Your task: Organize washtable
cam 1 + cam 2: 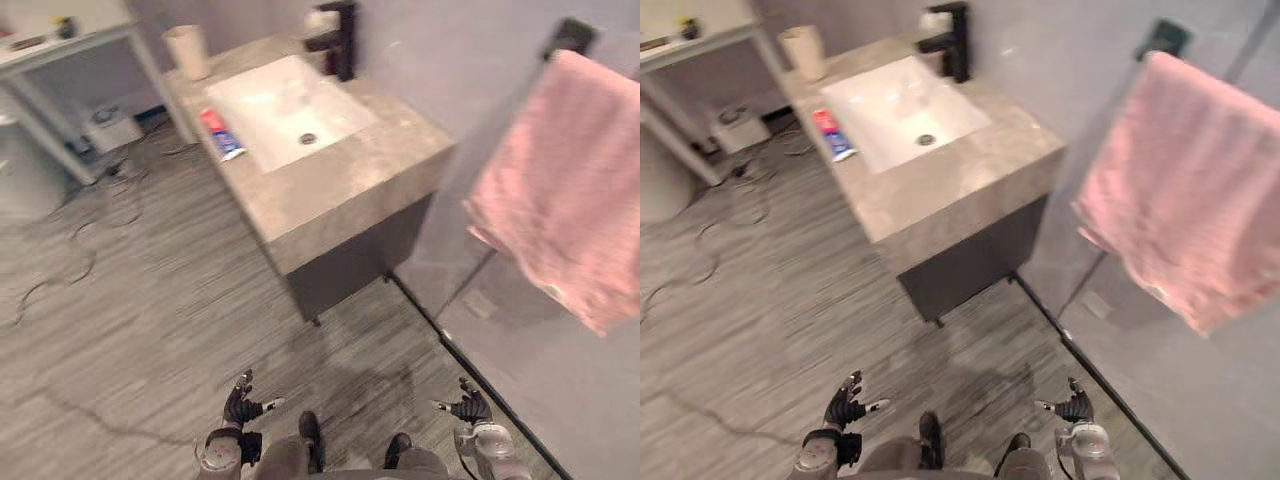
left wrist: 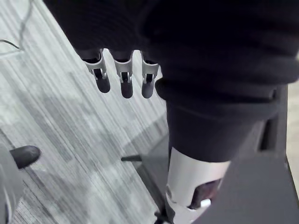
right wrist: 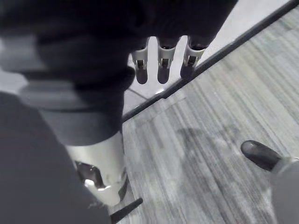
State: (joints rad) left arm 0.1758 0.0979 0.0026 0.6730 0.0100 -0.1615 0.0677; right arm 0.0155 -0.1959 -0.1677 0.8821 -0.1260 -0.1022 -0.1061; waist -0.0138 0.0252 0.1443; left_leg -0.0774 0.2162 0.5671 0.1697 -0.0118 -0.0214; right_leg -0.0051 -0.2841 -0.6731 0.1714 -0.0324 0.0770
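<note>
We see a mottled, stone-look matt countertop [image 1: 340, 190] around a smooth, glossy white basin [image 1: 262, 105], a matt black faucet [image 1: 343, 40], a shiny plastic toothpaste tube [image 1: 221, 135] on its left edge, a nappy pink cloth towel [image 1: 570, 190], and a streaky wood-grain floor [image 1: 150, 300].

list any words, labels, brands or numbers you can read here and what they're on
No text in these views can be read.
Print on the red and blue tube lying on the washtable: too blurred to read.
On the pink towel: nothing legible.
On the cup: no print visible.
</note>
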